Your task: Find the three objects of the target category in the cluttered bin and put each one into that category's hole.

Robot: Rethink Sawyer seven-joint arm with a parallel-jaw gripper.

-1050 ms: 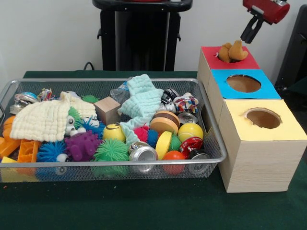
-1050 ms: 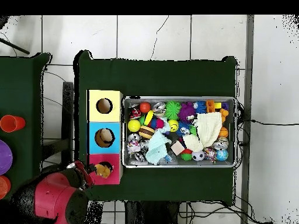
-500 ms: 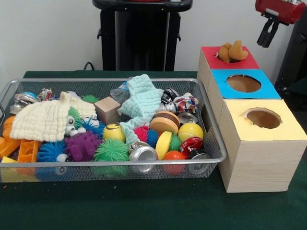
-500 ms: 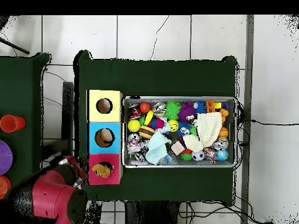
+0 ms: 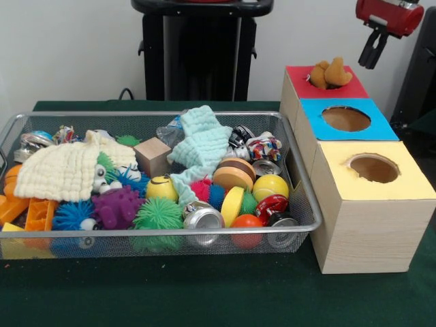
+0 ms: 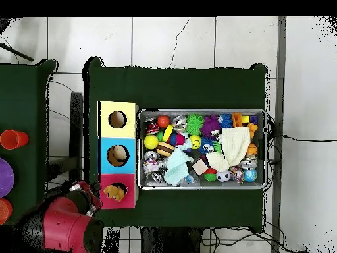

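Shifted slightly left, pincer (image 5: pixel 372 60) hangs empty, narrow; plush toy (image 5: pixel 329 73) plugs red hole (image 5: pixel 324 79).

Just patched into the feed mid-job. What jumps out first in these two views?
The wire bin crammed with bright toys, cloths and cans fills the table's middle. Beside it stand three boxes topped red, blue and yellow; a brown plush toy sticks out of the red box. The gripper hangs above and beside that box, holding nothing.

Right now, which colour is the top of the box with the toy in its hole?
Red; the front view shows it best.
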